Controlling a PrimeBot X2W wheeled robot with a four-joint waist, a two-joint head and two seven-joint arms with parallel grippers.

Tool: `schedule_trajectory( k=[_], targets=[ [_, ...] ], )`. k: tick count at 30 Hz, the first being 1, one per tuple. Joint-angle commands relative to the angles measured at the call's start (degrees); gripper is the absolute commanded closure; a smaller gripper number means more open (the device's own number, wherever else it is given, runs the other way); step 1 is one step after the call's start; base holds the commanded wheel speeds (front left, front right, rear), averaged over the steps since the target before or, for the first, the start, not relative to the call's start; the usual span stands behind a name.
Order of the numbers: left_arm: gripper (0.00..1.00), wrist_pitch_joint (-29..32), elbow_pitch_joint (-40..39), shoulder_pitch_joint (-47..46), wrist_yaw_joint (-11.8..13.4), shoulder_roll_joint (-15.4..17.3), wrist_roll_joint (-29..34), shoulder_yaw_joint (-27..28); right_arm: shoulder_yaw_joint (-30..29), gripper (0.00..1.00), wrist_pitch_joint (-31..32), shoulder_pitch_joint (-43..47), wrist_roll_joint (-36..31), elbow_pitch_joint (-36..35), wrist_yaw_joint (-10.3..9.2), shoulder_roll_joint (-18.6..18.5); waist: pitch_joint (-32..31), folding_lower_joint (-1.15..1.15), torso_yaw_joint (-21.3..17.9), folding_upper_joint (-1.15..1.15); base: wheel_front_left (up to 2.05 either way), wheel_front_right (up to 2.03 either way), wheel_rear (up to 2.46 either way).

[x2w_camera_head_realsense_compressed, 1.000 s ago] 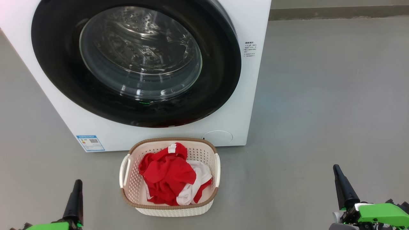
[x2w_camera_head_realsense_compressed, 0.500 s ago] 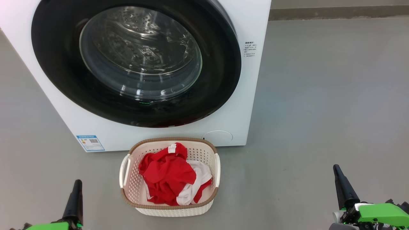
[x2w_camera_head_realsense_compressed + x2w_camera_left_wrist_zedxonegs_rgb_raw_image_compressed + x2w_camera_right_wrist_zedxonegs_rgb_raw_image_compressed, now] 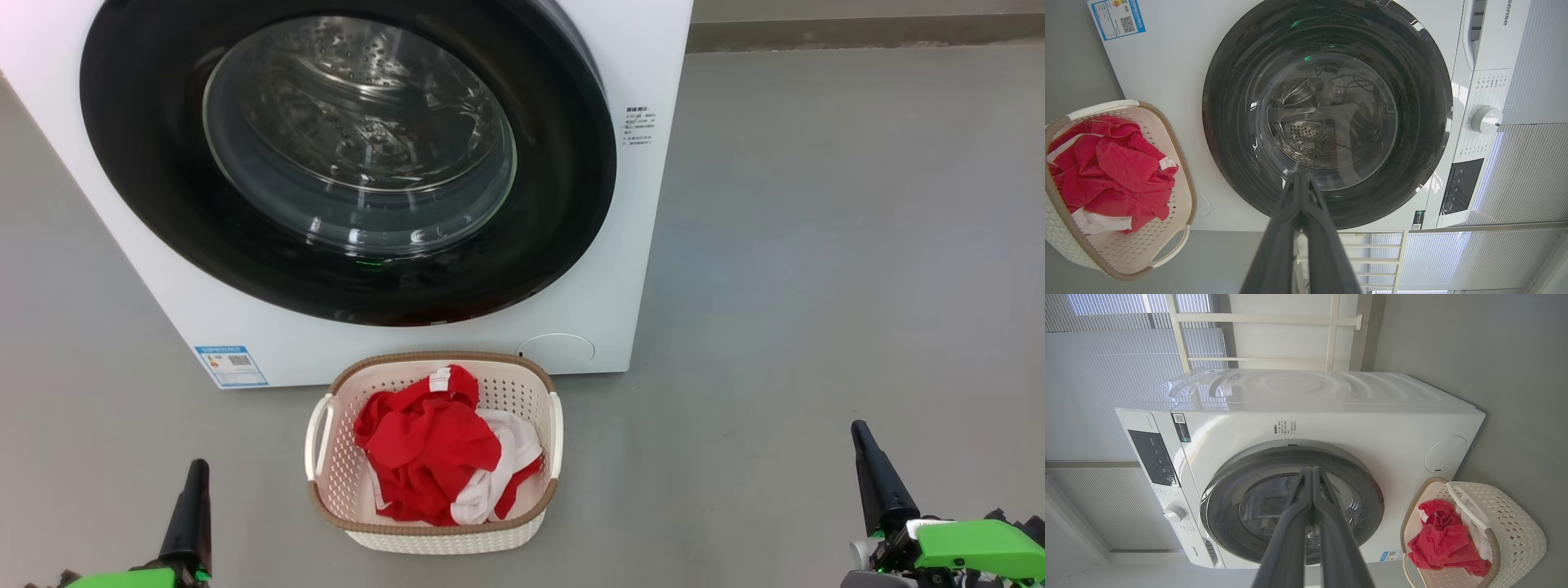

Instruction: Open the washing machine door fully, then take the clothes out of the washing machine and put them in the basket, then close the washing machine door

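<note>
Floor (image 3: 816, 245), smooth grey, lies open right of the big white front-loading washing machine (image 3: 645, 269), whose round black-rimmed glass door (image 3: 351, 139) looks shut flush. Just before it stands the cream perforated plastic basket (image 3: 441, 357) holding red-and-white fabric clothes (image 3: 424, 449). Left end effector (image 3: 197, 472) and right end effector (image 3: 859, 433), each pressed together and empty, flank it, well apart.

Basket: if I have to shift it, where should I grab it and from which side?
Probably the left side handle of the basket, from above: its loop stands off the wall, leaving a gap, and the clothes lie clear of it.
</note>
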Motion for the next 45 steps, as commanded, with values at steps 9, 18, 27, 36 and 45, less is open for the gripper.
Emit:
schedule_trajectory(
  k=[9, 18, 27, 36, 45],
  targets=[
    [1.0, 0.57, -1.09, -2.33, -0.6, 0.64, 0.18, 2.13, 1.31, 1.0, 0.42, -2.34, 0.18, -1.39, -0.05, -0.58, 0.0, 0.0, 0.0, 0.0, 0.0, 0.0, 0.0],
    [1.0, 0.61, -1.09, -2.34, -0.6, 0.6, 0.23, 2.18, 1.29, 1.0, 0.43, -2.34, 0.17, -1.39, -0.05, -0.57, 0.0, 0.0, 0.0, 0.0, 0.0, 0.0, 0.0],
    [1.0, 0.66, -1.08, -2.34, -0.6, 0.56, 0.27, 2.24, 1.28, 1.0, 0.44, -2.34, 0.16, -1.39, -0.05, -0.56, 0.0, 0.0, 0.0, 0.0, 0.0, 0.0, 0.0],
    [1.0, 0.7, -1.08, -2.35, -0.6, 0.52, 0.32, 2.29, 1.27, 1.0, 0.45, -2.35, 0.16, -1.39, -0.05, -0.55, 0.0, 0.0, 0.0, 0.0, 0.0, 0.0, 0.0],
    [1.0, 0.74, -1.08, -2.35, -0.6, 0.49, 0.35, 2.34, 1.26, 1.0, 0.46, -2.35, 0.15, -1.39, -0.05, -0.55, 0.0, 0.0, 0.0, 0.0, 0.0, 0.0, 0.0]
  ],
)
